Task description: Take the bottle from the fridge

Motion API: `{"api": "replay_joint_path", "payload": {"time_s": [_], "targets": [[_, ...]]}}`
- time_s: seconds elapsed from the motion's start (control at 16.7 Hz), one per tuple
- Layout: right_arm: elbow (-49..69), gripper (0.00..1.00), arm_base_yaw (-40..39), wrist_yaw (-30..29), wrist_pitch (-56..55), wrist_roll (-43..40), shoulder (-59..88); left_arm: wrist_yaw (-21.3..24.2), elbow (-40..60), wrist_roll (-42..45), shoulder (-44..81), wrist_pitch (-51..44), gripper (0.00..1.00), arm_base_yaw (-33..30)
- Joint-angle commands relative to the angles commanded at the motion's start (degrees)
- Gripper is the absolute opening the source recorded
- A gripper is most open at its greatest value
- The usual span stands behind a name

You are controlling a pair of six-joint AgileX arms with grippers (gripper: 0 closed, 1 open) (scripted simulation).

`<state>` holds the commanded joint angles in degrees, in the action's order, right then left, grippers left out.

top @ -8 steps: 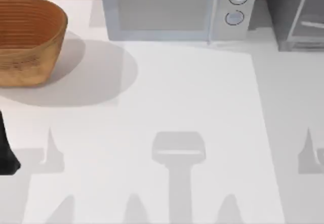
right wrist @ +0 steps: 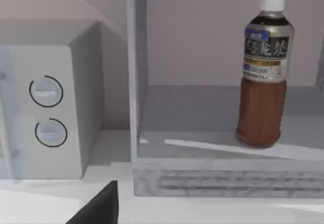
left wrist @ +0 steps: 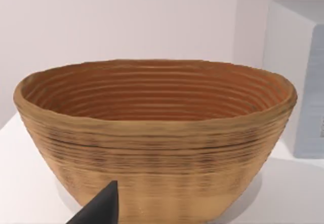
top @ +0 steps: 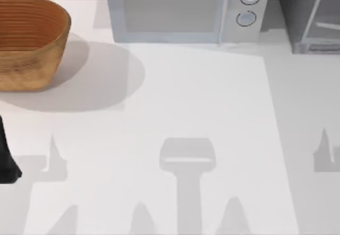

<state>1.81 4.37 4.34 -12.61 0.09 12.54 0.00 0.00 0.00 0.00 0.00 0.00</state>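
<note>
Look at the right wrist view first: the bottle (right wrist: pixel 264 77) stands upright on the floor of the open fridge (right wrist: pixel 136 82), toward the side away from the microwave (right wrist: pixel 48 112). It has a white cap, a dark label and brown liquid below. Nothing touches it. The fridge sits just beside the microwave, whose two round knobs face you.

A dark fingertip of your right tool (right wrist: pixel 98 209) shows at the edge of that view, well short of the fridge's base strip. You cannot tell from it whether the right tool is wide or narrow.

From above, the fridge (top: pixel 313 11) is at the far right corner of the counter (top: pixel 202 97), with its pale slanted bar crossing the dark grey body. The microwave (top: pixel 180 9) sits at the back, left of it. The woven basket (top: pixel 29 38) rests at the far left of the counter.

Your left arm is parked at the left edge of the counter, where a black part of it (top: pixel 6 155) is visible in the top view. Its wrist view looks straight at the basket (left wrist: pixel 152 133), and one dark fingertip of the left tool (left wrist: pixel 101 209) pokes in near the basket's base. You cannot tell its opening either.
</note>
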Motion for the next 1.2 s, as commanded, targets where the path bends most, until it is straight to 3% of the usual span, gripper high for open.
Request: {"api": "replay_joint_path", "payload": {"time_s": [0.78,1.2], "targets": [[6.0,1.00,19.7,18.7,-59.6,0.8,68.7,0.0,0.0,0.0,0.0,0.0,1.00,0.0],[8.6,1.00,25.8,24.8,-79.0,0.9,89.2,0.0,0.0,0.0,0.0,0.0,1.00,0.0]]}}
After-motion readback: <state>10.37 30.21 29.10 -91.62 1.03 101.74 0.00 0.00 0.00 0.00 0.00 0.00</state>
